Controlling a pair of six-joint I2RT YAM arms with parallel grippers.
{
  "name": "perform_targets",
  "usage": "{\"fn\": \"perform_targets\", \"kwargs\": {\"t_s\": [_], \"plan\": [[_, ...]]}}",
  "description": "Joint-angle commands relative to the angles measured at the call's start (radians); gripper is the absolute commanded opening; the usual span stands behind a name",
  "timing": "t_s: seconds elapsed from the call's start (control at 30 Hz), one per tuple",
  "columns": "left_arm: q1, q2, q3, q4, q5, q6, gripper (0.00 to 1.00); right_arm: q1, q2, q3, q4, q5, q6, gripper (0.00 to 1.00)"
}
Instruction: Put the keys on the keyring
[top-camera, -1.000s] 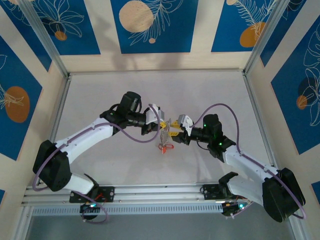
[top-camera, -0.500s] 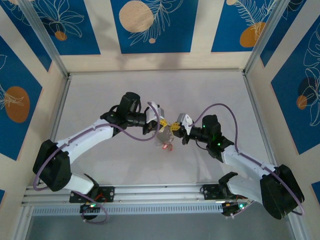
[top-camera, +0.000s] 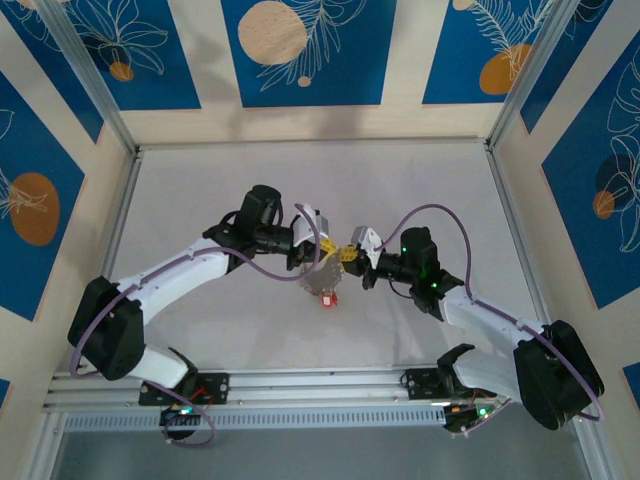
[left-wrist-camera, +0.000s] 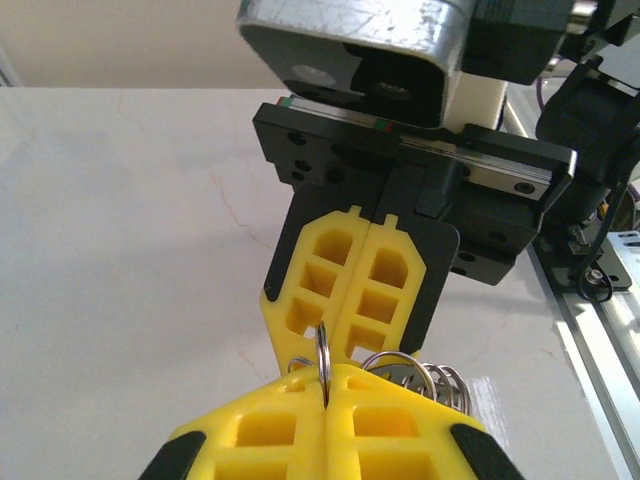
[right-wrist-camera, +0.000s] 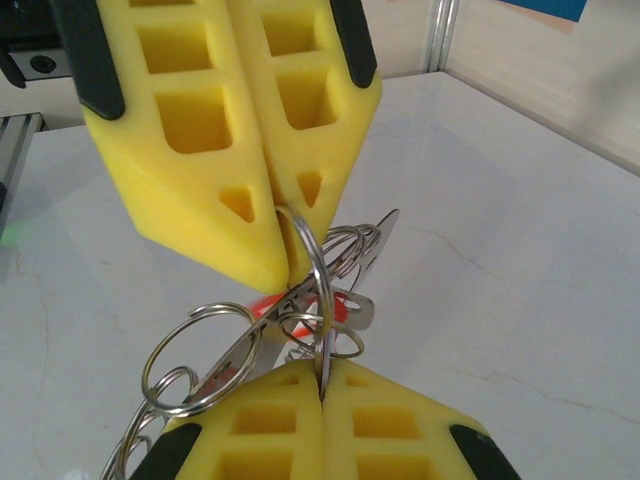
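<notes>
Both grippers meet tip to tip above the table's middle. A silver keyring (right-wrist-camera: 320, 262) is pinched between them, seen edge-on (left-wrist-camera: 323, 350) in the left wrist view. My left gripper (top-camera: 324, 250) (left-wrist-camera: 327, 384) is shut on one side of it and my right gripper (top-camera: 347, 254) (right-wrist-camera: 322, 384) is shut on the other. From the keyring hangs a flat grey metal disc with smaller rings (right-wrist-camera: 190, 350) round its rim, and a red-headed key (right-wrist-camera: 268, 305) (top-camera: 328, 298).
The white table (top-camera: 200, 190) lies open all round the arms. Aluminium frame rails (top-camera: 118, 215) and patterned walls bound it on three sides. Purple cables (top-camera: 430, 215) loop off both wrists.
My right gripper has closed on the keyring. The hanging disc has shifted slightly left and down. The left gripper has stayed shut.
</notes>
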Motion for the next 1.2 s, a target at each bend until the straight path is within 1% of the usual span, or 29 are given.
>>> {"fn": "perform_targets", "kwargs": {"t_s": [0.0,0.07,0.17,0.3,0.4,0.73,0.87,0.97,1.17], "plan": [[0.005,-0.011,0.006,0.065,0.122,0.047,0.00,-0.007,-0.021,0.028,-0.037,-0.071,-0.027,0.00],[0.006,-0.018,0.015,0.018,0.147,0.092,0.00,-0.014,-0.042,0.023,-0.034,-0.086,-0.038,0.00],[0.012,-0.030,0.031,-0.073,0.167,0.171,0.00,-0.021,-0.079,0.016,-0.042,-0.070,-0.053,0.00],[0.023,-0.045,0.042,-0.147,0.145,0.220,0.00,-0.028,-0.126,0.013,-0.077,-0.054,-0.079,0.00],[0.028,-0.047,0.044,-0.171,0.105,0.227,0.00,-0.029,-0.149,0.016,-0.109,-0.051,-0.096,0.00],[0.030,-0.051,0.045,-0.195,0.038,0.231,0.00,-0.028,-0.171,0.035,-0.155,-0.038,-0.126,0.00],[0.027,-0.047,0.061,-0.246,0.016,0.269,0.00,-0.025,-0.171,0.050,-0.164,-0.022,-0.131,0.00],[0.022,-0.047,0.066,-0.276,0.006,0.294,0.00,-0.019,-0.159,0.076,-0.206,0.017,-0.152,0.00],[-0.005,-0.018,0.093,-0.332,-0.039,0.326,0.00,0.007,-0.135,0.142,-0.272,0.043,-0.196,0.00]]}}
